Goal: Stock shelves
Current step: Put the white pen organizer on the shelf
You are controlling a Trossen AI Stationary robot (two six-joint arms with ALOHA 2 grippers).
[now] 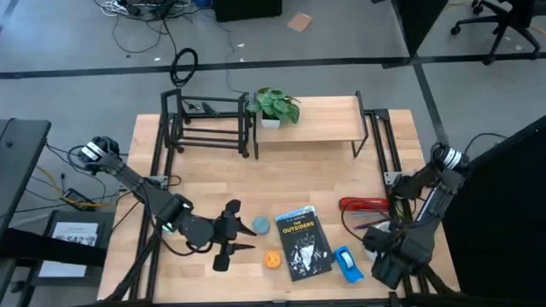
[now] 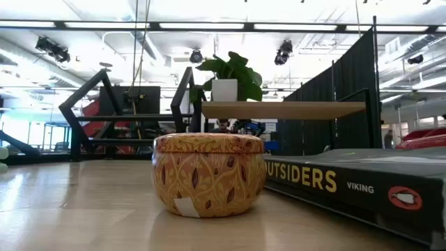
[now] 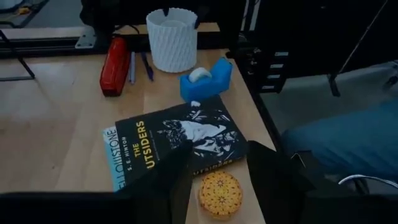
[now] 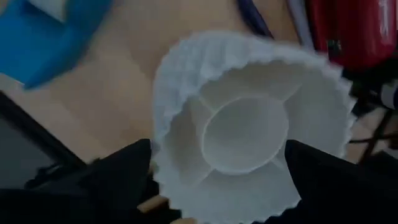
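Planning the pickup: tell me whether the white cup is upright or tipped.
Upright. The white cup stands on its base on the table, rim upward, beside the red stapler.

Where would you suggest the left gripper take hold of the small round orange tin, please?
Probably across the tin's curved side wall, coming straight down from above. It stands upright with its flat patterned lid up, beside the paperback's corner, so close the fingers along the book's edge rather than toward it. The left gripper already hangs open, its fingers above and short of the tin.
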